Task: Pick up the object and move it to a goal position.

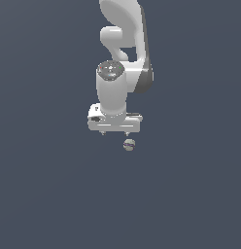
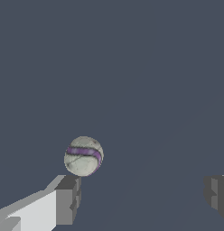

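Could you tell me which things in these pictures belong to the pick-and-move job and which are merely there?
Part of the job:
- the banded ball, pale with a purple stripe, not yet held
- the end effector, open, with the ball near one of its fingers and not between the two

Merely there:
- nothing else; only the plain dark surface shows, and no goal marker is visible

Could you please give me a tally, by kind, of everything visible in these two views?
Balls, pale with a purple band: 1
Robot arms, white: 1
Claws, white with grey fingertips: 1, jaws apart, nothing between them
Total: 3
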